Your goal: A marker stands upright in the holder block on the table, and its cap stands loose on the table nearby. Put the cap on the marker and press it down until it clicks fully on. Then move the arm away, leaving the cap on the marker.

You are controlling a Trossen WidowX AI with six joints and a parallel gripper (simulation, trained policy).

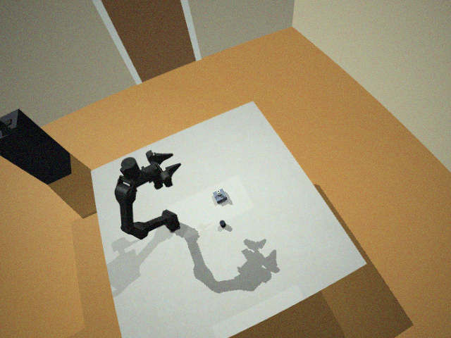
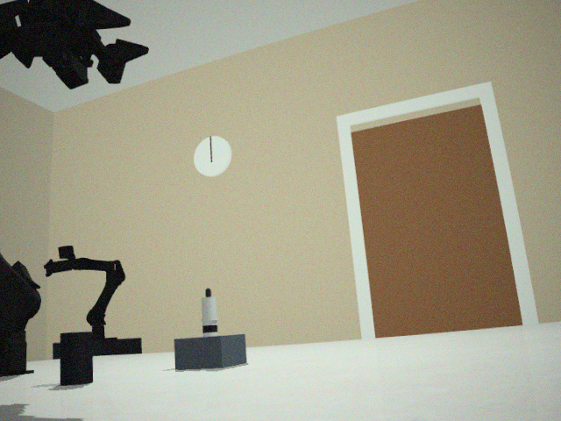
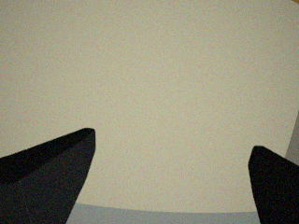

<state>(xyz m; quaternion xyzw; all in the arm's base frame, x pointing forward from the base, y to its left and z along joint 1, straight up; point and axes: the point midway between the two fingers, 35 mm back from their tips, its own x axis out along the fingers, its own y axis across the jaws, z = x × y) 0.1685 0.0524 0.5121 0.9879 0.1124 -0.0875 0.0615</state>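
The marker (image 1: 218,192) (image 2: 209,310) stands upright in the grey-blue holder block (image 1: 220,200) (image 2: 197,354). It has a white body, a black band low down and a bare dark tip pointing up. The dark cap (image 1: 222,223) (image 2: 75,359) stands upright on the table, apart from the block. My gripper (image 1: 176,159) (image 2: 138,35) (image 3: 175,148) is open and empty, high above the table and well away from both cap and marker. In the wrist view its two fingertips stand wide apart, with only wall and ceiling behind them.
The white table (image 1: 291,232) (image 2: 408,375) carries the arm's base (image 1: 169,220), left of the cap in the top view. A tall dark box (image 1: 36,148) stands beyond the table's left edge. Another dark arm (image 2: 106,294) stands in the background behind the cap in the exterior view.
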